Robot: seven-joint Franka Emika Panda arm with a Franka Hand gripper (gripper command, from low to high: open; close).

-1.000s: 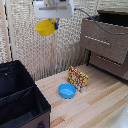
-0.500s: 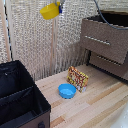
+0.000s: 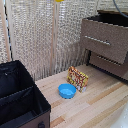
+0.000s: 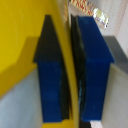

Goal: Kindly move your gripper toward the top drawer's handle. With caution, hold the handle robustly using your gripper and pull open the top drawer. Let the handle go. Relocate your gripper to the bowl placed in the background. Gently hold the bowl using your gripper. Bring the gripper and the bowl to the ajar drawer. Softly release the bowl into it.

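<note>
Claw (image 4: 70,75): seen only in the wrist view, clenched on the bowl's rim; one blue finger (image 4: 52,80) sits on one side of the thin yellow wall, the other finger on the far side, both pressed against it.
Bowl (image 4: 20,40): bright yellow, filling much of the wrist view; its rim runs as a narrow curved band between the fingers, along their length. In the exterior view only a small yellow sliver (image 3: 59,1) shows at the top edge, high above the tabletop, so which way its open side faces cannot be told there.
Black bin (image 3: 20,100): nearest in the exterior view, at that view's left, open-topped, split into compartments.
Tabletop (image 3: 100,107): pale wood planks, carrying the things below.
Blue bowl (image 3: 67,90): upright, mouth up, near the middle of the tabletop.
Box (image 3: 78,78): small, red and yellow print, standing tilted just behind the blue bowl, close to it; whether they touch is unclear.
Dresser (image 3: 122,52): at the exterior view's right, beyond the box.
Top drawer (image 3: 102,41): grey-brown front standing forward of the drawer front below it, dark open space visible above its front edge; it is pulled open.
Handle (image 3: 97,40): slim silver bar, long axis horizontal across the drawer front, free of the claw.
Screen (image 3: 45,35): pale woven panels forming the backdrop, farthest away.
</note>
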